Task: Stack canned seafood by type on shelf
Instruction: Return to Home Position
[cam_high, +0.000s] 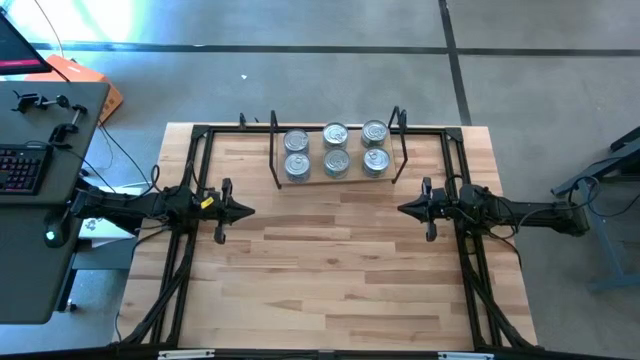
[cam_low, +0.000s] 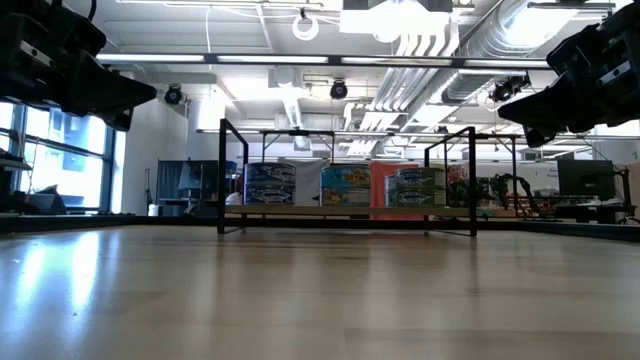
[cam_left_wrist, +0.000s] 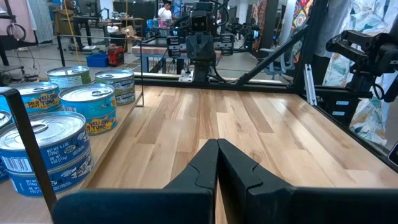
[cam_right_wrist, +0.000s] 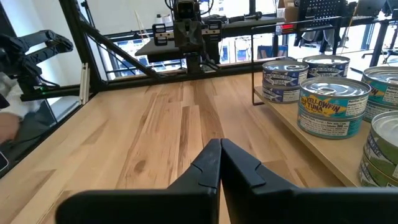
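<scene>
Judging from both arms parked wide apart and every tin shelved, stacking looks finished and the homing step is in hand.

Far left of the high view: a keyboard (cam_high: 20, 170) on a side desk and an orange box (cam_high: 78, 68) at upper left. Both are off the table and of no concern.

The left gripper (cam_high: 247, 211) hangs at left-centre over the tabletop (cam_high: 330, 270), pointing inward. Its fingers (cam_left_wrist: 202, 165) are pressed together and hold nothing.

Upper centre: the shelf (cam_high: 312, 178) sits near the table's far edge. The canned seafood (cam_high: 336, 161) is on it, showing as six lids in two rows of three. In the low view the stacks appear two-high, with blue labels at left running toward green at right. No tin lies on the bare wood.

The right gripper (cam_high: 404, 209) is at right-centre in a mirror pose, fingers (cam_right_wrist: 205, 165) together, empty.

Next move, my call: settle each arm into its rest pose. No grasp is needed; just keep clear of the shelf's end loops.

In the way: nothing lies on the open wood between the grippers. Black frame rails (cam_high: 197, 160) run along the table's left and right edges under the arms. The shelf is well apart from both grippers.
</scene>
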